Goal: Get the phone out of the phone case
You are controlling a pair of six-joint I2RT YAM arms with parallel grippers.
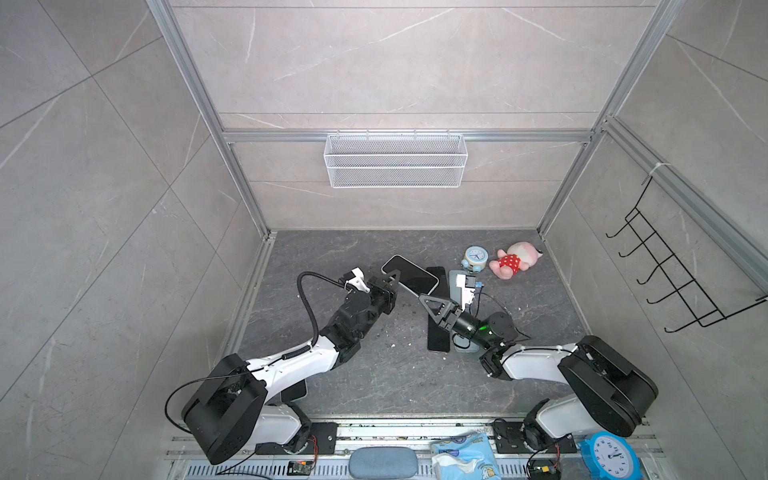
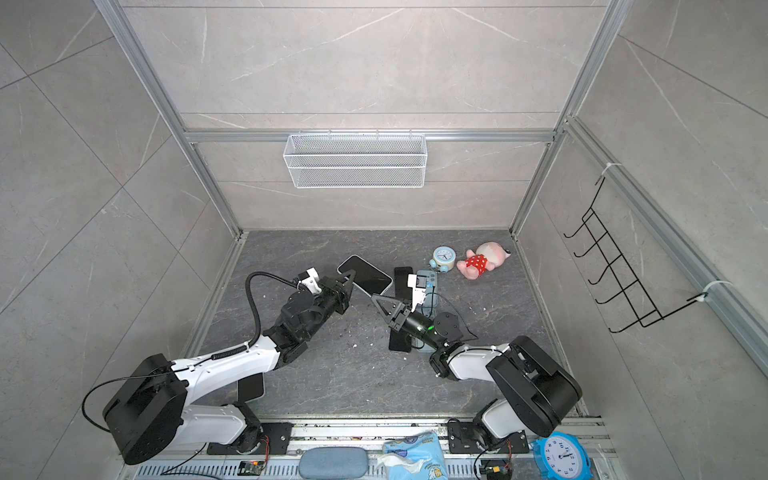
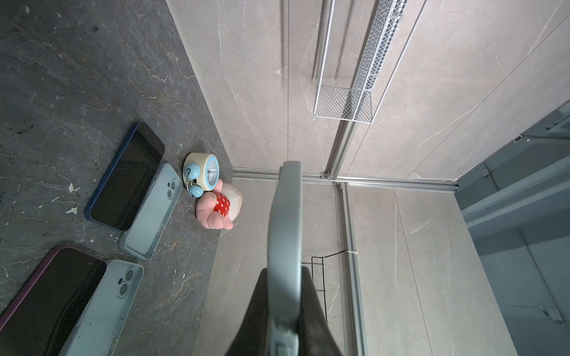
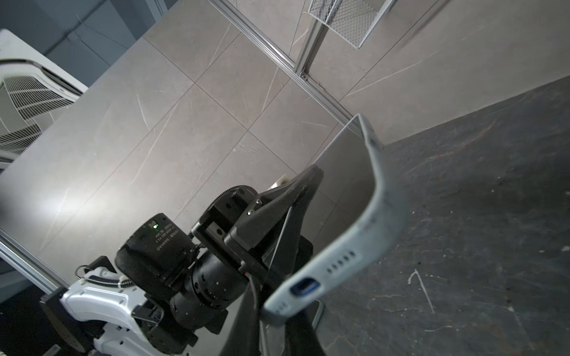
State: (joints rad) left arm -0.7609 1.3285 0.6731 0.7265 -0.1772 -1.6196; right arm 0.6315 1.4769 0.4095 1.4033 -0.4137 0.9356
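Observation:
A phone (image 1: pixel 413 274) with a dark screen sits in a pale blue phone case (image 4: pixel 382 222) and is held tilted above the floor between both arms. My left gripper (image 1: pixel 394 277) is shut on the case's long side edge (image 3: pixel 285 222), which runs straight out between its dark fingers (image 3: pixel 311 308). My right gripper (image 1: pixel 423 297) is shut on the case's lower corner, beside the charging port (image 4: pixel 305 286). The phone's glass (image 4: pixel 345 172) mirrors the wall. In the right wrist view the left gripper (image 4: pixel 308 182) pinches the far edge.
On the floor lie two dark phones (image 1: pixel 438 328), two pale blue cases (image 1: pixel 457 282), a small alarm clock (image 1: pixel 475 257) and a pink doll (image 1: pixel 513 259). A further phone (image 1: pixel 293 390) lies under the left arm. A wire basket (image 1: pixel 395 160) hangs on the back wall, a hook rack (image 1: pixel 673 266) on the right.

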